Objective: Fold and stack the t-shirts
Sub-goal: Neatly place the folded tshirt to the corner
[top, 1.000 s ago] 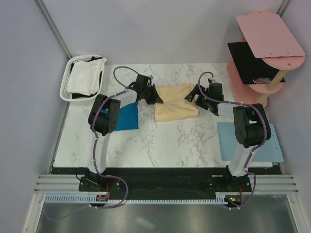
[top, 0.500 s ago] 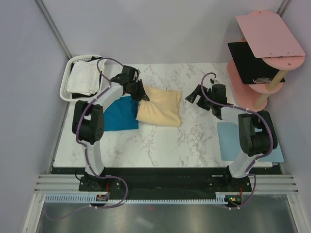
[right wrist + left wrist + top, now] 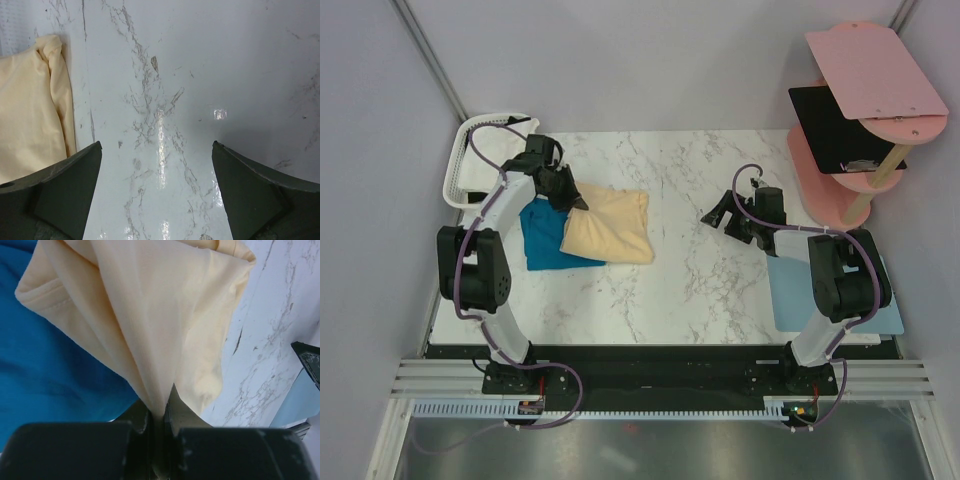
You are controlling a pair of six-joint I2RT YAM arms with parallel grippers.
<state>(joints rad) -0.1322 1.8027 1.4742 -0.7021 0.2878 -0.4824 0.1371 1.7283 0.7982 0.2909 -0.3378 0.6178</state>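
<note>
Cream-yellow cloth is clenched between the left jaws, which are pressed together on a thin gather of the yellow-cream t-shirt [image 3: 165, 315]; in the left wrist view the fabric fans out from that pinch in long taut folds, with a stitched hem showing at its upper left. Under and beside it lies the teal t-shirt [image 3: 50, 370], and we see the yellow cloth overlapping it. From above, the left arm [image 3: 500, 200] reaches along the left edge of the worktop [image 3: 700, 290] and grips the yellow-cream t-shirt [image 3: 610, 225] at its far-left corner; the shirt is a folded bundle on the left half of the worktop, its left side resting over the teal t-shirt [image 3: 542, 240], which lies flat near the left edge. The white basket [image 3: 455, 180] stands at the far-left corner, partly hidden by that arm. The right jaws are released, spread wide with nothing between them, over bare marble [image 3: 200, 65] right of the middle; the yellow-cream t-shirt [image 3: 30, 110] shows only at the left border of that wrist view, apart from them. A light-blue mat [image 3: 790, 290] lies by the right edge, under the right arm [image 3: 840, 270], and a pink stand [image 3: 865, 70] rises past the far-right corner.
</note>
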